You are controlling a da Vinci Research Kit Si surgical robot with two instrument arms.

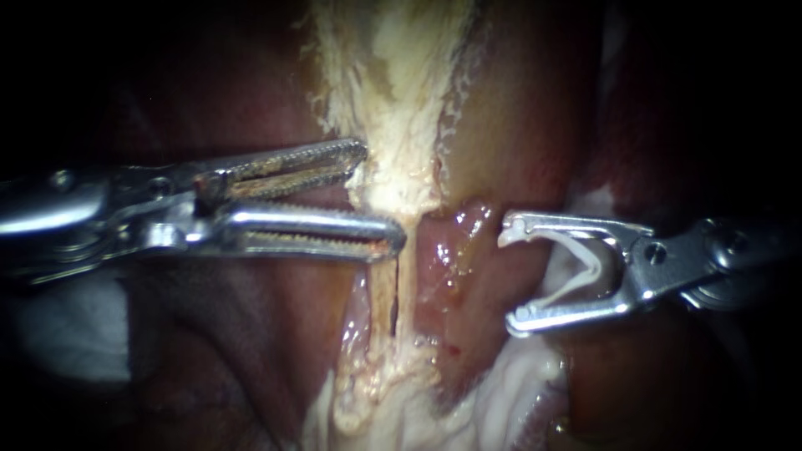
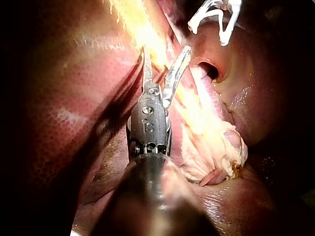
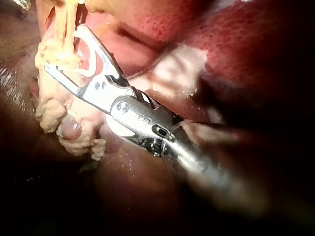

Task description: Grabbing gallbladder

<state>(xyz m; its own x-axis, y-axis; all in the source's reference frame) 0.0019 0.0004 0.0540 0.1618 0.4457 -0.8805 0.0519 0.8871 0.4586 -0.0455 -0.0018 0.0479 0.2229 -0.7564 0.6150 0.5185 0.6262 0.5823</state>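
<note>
Pale, fibrous tissue forms a band point(image 1: 401, 125) down the middle of the field; all positions below are referred to this band. The left instrument point(image 1: 383, 194) lies on one side of it. Its serrated jaws are released, with a clear gap between them and both tips at the band's edge. Nothing is gripped. The right instrument point(image 1: 508, 274) lies on the opposite side, near the band but apart from it. Its jaws stand wide yet carry a white clip point(image 1: 595, 269) seated between them, one leg against each jaw.

Location of the gallbladder point(image 1: 518, 125): judged to be the pale yellowish, widening upper part of the band itself, at the left jaws. This identification is not certain. Dark red liver point(image 1: 251, 334) lies beside the band, under the left instrument.

Step in hand, as judged: the approach, with the grab not yet made.

Recommended procedure:
1. Leave the left jaws open until tissue sits well between them, not at the tips alone.
2. Take a full bite on the serrated section. A tip-only hold on fibrous strands is likely to slip or tear.
3. Close steadily, then pull gently and confirm that the tissue follows.
4. Hold the right instrument clear of the band so that the clip touches nothing.
</note>
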